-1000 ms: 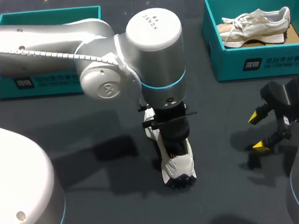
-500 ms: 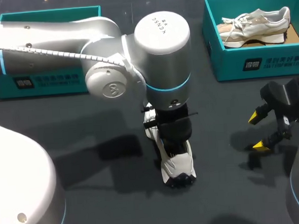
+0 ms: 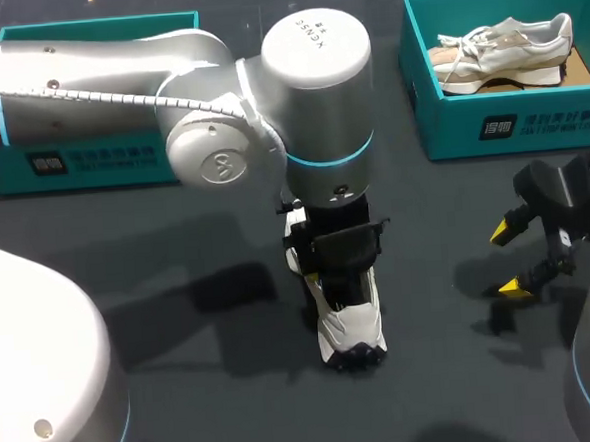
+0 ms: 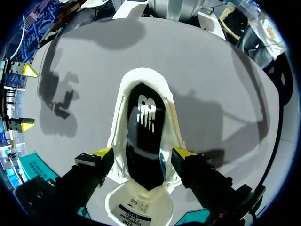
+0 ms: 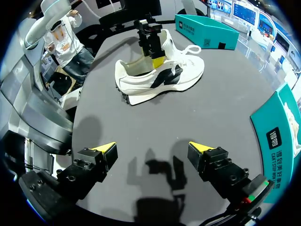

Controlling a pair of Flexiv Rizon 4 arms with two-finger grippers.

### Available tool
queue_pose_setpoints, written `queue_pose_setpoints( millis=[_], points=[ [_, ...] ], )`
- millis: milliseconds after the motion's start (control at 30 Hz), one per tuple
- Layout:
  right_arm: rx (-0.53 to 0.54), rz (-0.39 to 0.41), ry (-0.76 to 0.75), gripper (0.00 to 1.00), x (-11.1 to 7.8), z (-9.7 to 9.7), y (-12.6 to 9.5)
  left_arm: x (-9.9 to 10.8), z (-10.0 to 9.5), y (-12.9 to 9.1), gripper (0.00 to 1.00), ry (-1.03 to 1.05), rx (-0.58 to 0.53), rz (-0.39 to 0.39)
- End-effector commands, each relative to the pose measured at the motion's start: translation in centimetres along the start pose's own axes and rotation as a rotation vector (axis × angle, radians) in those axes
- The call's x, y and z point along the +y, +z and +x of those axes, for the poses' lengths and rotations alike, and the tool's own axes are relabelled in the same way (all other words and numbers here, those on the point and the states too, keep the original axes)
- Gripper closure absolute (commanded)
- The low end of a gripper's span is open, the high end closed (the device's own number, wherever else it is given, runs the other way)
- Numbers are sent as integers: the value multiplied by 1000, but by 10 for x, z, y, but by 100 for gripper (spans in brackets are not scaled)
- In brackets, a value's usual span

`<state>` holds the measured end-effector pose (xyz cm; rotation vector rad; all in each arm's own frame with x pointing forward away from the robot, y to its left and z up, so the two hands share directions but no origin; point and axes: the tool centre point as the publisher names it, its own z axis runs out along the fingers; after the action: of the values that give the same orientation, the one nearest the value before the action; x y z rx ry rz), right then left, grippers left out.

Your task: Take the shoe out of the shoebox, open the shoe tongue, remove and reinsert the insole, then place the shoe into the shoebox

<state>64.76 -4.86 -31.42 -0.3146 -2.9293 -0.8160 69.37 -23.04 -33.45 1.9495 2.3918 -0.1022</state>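
we judge the shoe is next to go into the shoebox: our left gripper point(image 4: 141, 153) hangs released, fingers point(image 4: 102, 152) astride the collar of the shoe point(image 3: 352, 328) at table centre. it must grip the shoe itself. our right gripper point(image 3: 510, 259) rests open at 3 o'clock.

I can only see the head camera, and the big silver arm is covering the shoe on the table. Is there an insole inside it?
Observer: Yes. The left wrist camera shows a dark insole lying inside the white shoe.
Operator: Is the tongue open?
Observer: Yes, the tongue is folded away from the opening, with its label side showing.
Operator: Where are the left jaws?
Observer: They stand wide apart, with one yellow tip on each side of the shoe's opening.
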Motion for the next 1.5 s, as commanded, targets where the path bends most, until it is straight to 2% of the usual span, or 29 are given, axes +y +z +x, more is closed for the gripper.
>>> queue_pose_setpoints(
  millis=[33,133,200,300,500,700,900,1233,1500],
  points=[
    [-3,1,0,0,0,2,0,9,3,-2,16,4,-9,22],
    [-3,1,0,0,0,2,0,11,3,-4,15,12,-10,45],
    [-3,1,0,0,0,2,0,12,2,-3,23,14,-8,49],
    [-3,1,0,0,0,2,0,13,0,-2,25,19,-1,58],
    [-3,1,0,0,0,2,0,16,-2,-2,22,25,9,74],
    [-3,1,0,0,0,2,0,19,-3,0,12,30,26,81],
    [-3,1,0,0,0,2,0,28,-3,0,8,30,34,95],
    [-3,1,0,0,0,2,0,35,-1,-10,10,25,26,95],
    [-3,1,0,0,0,2,0,48,1,-18,24,14,22,88]
  ],
)
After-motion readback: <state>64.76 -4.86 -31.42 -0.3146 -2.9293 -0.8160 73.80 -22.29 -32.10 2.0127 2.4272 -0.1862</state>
